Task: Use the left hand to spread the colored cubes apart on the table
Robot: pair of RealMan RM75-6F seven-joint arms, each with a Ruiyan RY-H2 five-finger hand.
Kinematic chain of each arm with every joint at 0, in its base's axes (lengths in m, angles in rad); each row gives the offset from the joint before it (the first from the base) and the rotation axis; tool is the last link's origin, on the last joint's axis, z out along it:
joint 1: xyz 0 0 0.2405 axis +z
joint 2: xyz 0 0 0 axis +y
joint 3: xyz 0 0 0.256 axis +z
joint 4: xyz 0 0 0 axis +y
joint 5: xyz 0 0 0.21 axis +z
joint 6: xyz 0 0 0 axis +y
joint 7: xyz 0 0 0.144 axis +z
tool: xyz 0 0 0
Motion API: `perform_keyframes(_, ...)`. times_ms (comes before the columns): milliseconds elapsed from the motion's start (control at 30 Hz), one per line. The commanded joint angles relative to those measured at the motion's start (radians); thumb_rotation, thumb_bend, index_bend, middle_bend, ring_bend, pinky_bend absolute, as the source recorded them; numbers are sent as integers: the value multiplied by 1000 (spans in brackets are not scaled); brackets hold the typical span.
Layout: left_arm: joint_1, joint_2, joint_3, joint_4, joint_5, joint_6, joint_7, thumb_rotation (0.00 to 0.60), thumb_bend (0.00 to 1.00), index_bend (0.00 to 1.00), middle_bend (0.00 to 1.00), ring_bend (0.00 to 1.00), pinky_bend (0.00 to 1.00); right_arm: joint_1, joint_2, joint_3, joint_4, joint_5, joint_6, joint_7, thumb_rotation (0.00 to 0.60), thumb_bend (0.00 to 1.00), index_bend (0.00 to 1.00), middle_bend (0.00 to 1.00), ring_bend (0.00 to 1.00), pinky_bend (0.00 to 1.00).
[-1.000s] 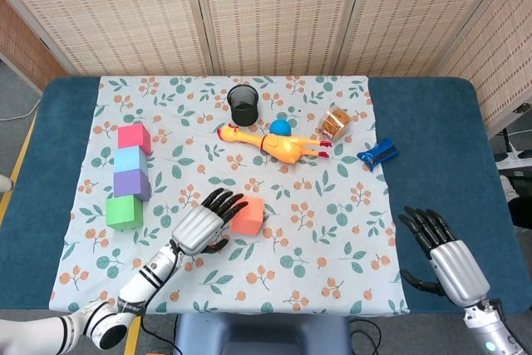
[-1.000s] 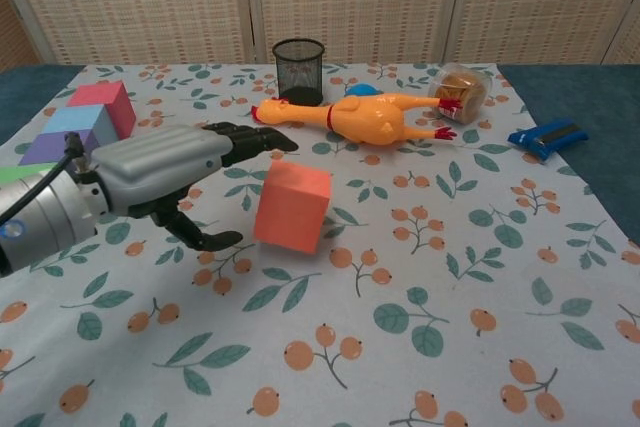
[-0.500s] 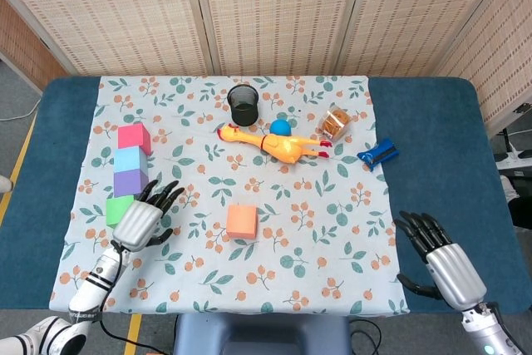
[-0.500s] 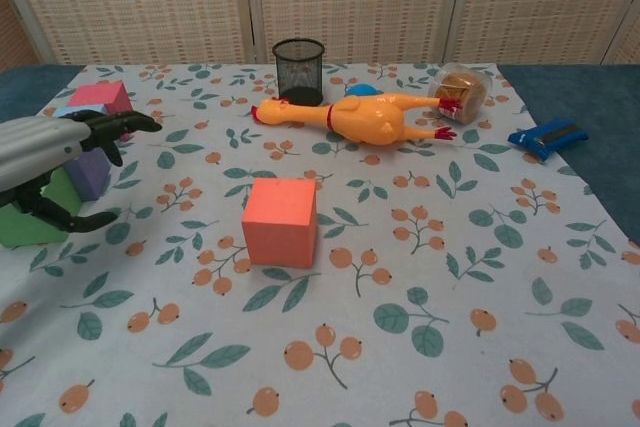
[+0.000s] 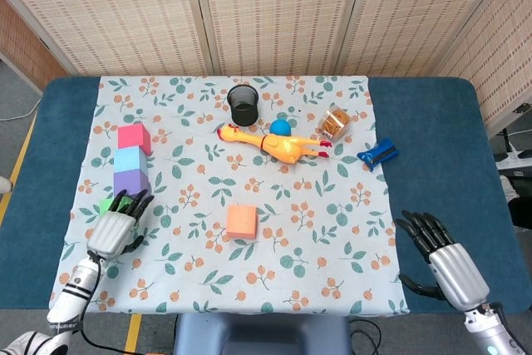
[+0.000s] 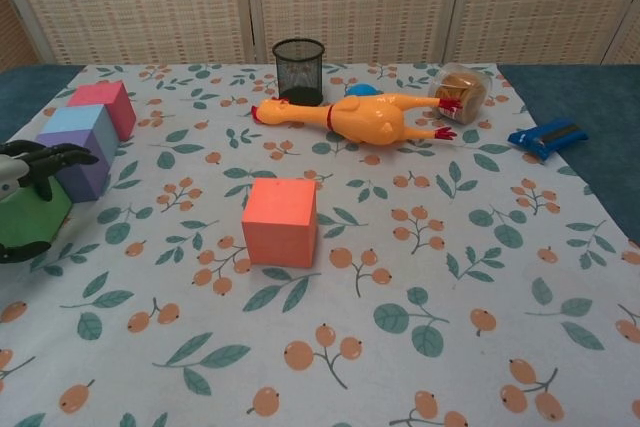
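Blue tabletop [image 5: 432, 122] under a floral cloth [image 5: 332, 205]. Left robot hand [image 5: 115, 226] has pulled back from the orange cube [image 5: 242, 221] to the near-left edge and now has its fingers around the green cube [image 6: 30, 215]. Right robot hand [image 5: 445, 259] hovers open at the near-right corner. Behind the green cube, touching in a row: purple cube [image 5: 131, 182], light-blue cube [image 5: 130, 159], pink cube [image 5: 134, 136]. Farther back lie a rubber chicken [image 5: 278, 144] and mesh cup [image 5: 243, 103].
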Motion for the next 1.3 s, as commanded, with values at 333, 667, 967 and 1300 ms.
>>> perform_keyframes(333, 123, 65, -5, 28, -29, 151, -25, 600, 328, 0, 0, 370, 0, 5, 4, -8, -8, -2, -17, -1, 600, 139, 0, 0, 0, 0)
perform_keyframes(667, 140, 121, 1, 21, 46, 190, -237, 600, 327, 0, 0, 173, 0, 4, 4, -14, -14, -4, -25, -8, 600, 139, 0, 0, 0, 0)
perform_keyframes(967, 52, 148, -49, 80, -64, -63, -287, 600, 334, 0, 0, 0, 0, 1, 10, -15, -16, -7, -16, -12, 600, 139, 0, 0, 0, 0)
perform_keyframes(1300, 22, 110, -59, 163, -109, -174, -307, 600, 327, 0, 0, 134, 0, 1, 8, -15, -16, -6, -20, -17, 600, 139, 0, 0, 0, 0)
